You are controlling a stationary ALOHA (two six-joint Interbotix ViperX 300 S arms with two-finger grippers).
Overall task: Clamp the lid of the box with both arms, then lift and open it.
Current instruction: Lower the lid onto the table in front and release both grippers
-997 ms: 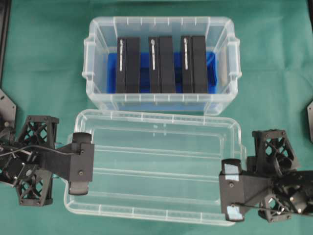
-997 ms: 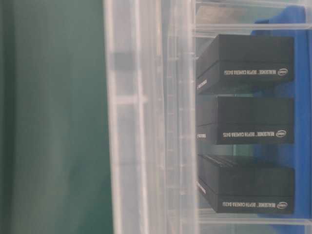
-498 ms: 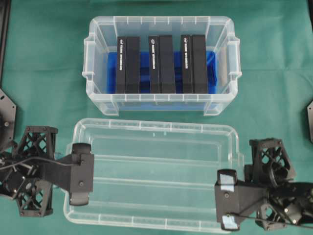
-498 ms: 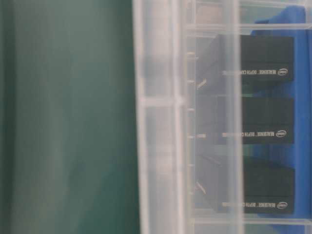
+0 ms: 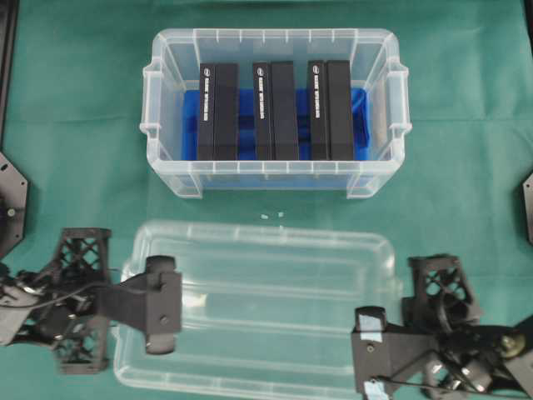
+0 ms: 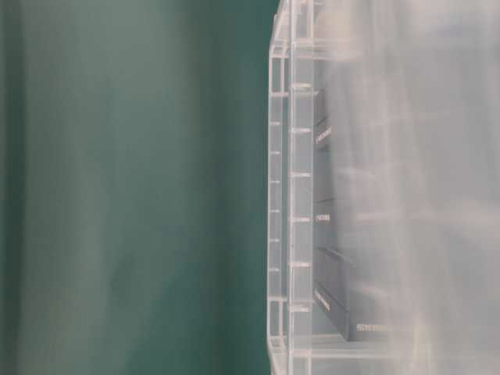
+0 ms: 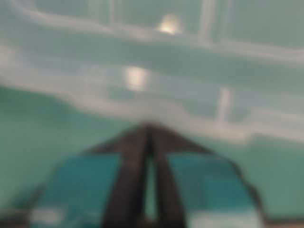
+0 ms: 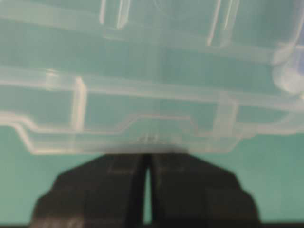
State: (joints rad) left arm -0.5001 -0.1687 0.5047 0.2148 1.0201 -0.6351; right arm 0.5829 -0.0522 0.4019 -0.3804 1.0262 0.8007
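In the overhead view the lid (image 5: 262,312) sits in the lower half of the frame, its long axis running left to right, held between the two arms. The left hand (image 5: 161,316) bites its left short edge, and the right hand (image 5: 369,354) bites near the middle of its right short edge. Both wrist views show the fingers pressed nearly together on the lid's rim, so each hand appears clamped on the lid. The lid lies inward of each hand, toward the middle of the frame, so any coming move likely depends on both arms travelling together along that shared axis.

The lid is a flat, clear, ribbed-rim panel with rounded corners, and the green tabletop (image 5: 75,142) shows through it. It is well apart from the box (image 5: 275,177), which stands uncovered in the upper middle of the frame, holding three black blocks (image 5: 275,110) on a blue insert (image 5: 190,112).
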